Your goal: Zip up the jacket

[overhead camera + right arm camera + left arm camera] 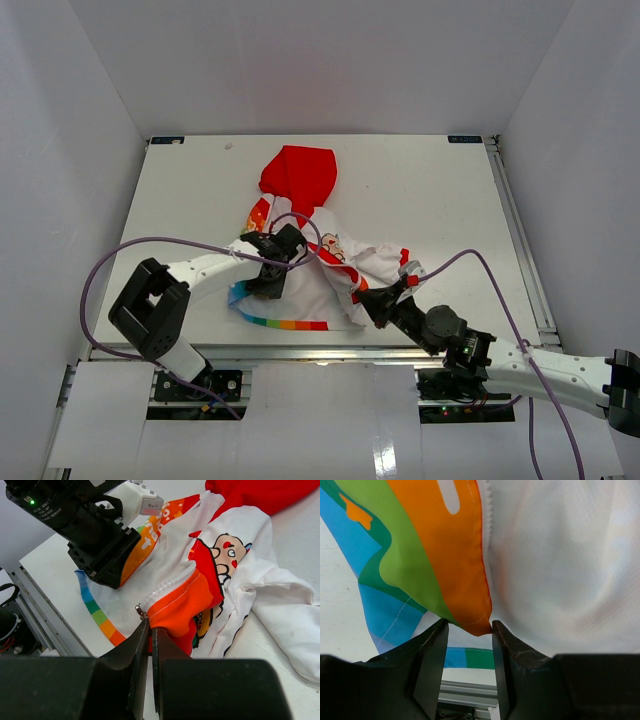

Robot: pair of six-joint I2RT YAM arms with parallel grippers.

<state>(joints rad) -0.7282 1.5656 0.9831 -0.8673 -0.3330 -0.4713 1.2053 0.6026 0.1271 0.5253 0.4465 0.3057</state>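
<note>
The jacket (318, 268) lies crumpled mid-table, with its red hood (298, 175) at the far side and its rainbow hem (285, 323) at the near side. My left gripper (265, 285) sits over the left front panel. In the left wrist view it (469, 630) is open, with an orange fabric corner (470, 600) at its fingertips and zipper teeth (487, 530) beside it. My right gripper (366, 298) is at the jacket's lower right edge. In the right wrist view it (150, 627) is shut on the orange front edge (185, 605), right beside the metal zipper slider (141, 612).
Purple cables (110, 265) loop from both arms over the table. White walls (60, 150) enclose the table on three sides. A metal rail (520, 230) runs along the right edge and another along the near edge (320, 350). A white sleeve (295, 615) trails right.
</note>
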